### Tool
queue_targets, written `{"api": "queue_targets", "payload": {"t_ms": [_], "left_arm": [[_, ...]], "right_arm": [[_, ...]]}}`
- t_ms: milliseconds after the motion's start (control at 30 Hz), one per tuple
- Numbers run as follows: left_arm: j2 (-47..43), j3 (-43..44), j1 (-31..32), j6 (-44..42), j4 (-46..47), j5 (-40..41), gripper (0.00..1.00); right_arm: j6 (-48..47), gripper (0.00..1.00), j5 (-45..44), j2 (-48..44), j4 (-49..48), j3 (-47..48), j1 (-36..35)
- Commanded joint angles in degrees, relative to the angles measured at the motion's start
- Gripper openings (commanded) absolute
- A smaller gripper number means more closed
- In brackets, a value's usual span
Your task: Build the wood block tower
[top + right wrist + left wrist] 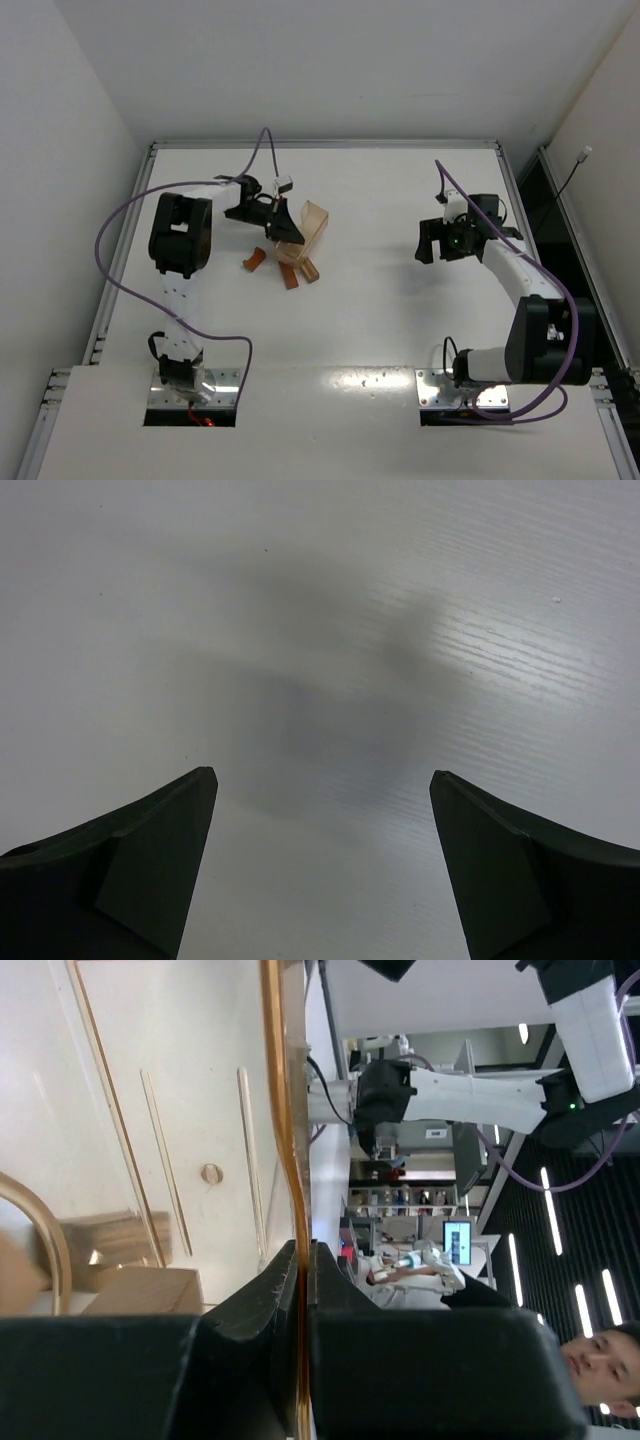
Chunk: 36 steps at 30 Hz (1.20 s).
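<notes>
Pinching the amber box (318, 222) rim, left fingers (250, 1355) hang near blocks (291, 274); right fingers (130, 880) gape over table (380, 320).

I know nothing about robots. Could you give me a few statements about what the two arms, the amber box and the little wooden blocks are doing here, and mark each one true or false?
1. The left gripper is pinched shut on a wall of the amber box. True.
2. The right gripper is holding a block. False: its fingers are spread open over bare table, with nothing between them.
3. The wooden blocks already form a tower. False: they lie loose and unstacked by the box.
4. The right gripper is off to the right, away from the blocks. True.
</notes>
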<state>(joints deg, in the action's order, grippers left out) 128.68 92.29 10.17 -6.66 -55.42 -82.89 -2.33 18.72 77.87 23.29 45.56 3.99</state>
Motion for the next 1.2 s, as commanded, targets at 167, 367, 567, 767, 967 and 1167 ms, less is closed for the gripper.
{"api": "queue_targets", "payload": {"t_ms": [167,367,567,767,967,1167], "left_arm": [[-7.59,-3.27,8.47,4.19,4.45,-10.36,0.0],[-8.27,-7.3,11.62,3.21,5.21,-10.36,0.0],[-2.3,2.03,1.95,-2.13,-2.59,-10.36,0.0],[-8.7,-12.48,12.13,3.05,7.42,-10.36,0.0],[-6.11,-4.86,5.58,-0.01,0.95,-10.36,0.0],[-0.79,-1.47,0.71,-4.59,-3.74,-10.36,0.0]], "right_arm": [[0.75,0.85,1.67,-0.17,-1.67,1.64,-0.12],[0.75,0.85,1.67,-0.87,-1.67,1.02,-0.12],[0.75,0.85,1.05,-1.4,-1.66,0.93,-0.12],[0.75,0.85,1.67,0.45,-1.67,1.46,-0.12],[0.75,0.85,1.67,-0.69,-1.67,0.85,-0.12],[0.75,0.85,1.67,-0.7,-1.67,0.85,-0.12]]}}
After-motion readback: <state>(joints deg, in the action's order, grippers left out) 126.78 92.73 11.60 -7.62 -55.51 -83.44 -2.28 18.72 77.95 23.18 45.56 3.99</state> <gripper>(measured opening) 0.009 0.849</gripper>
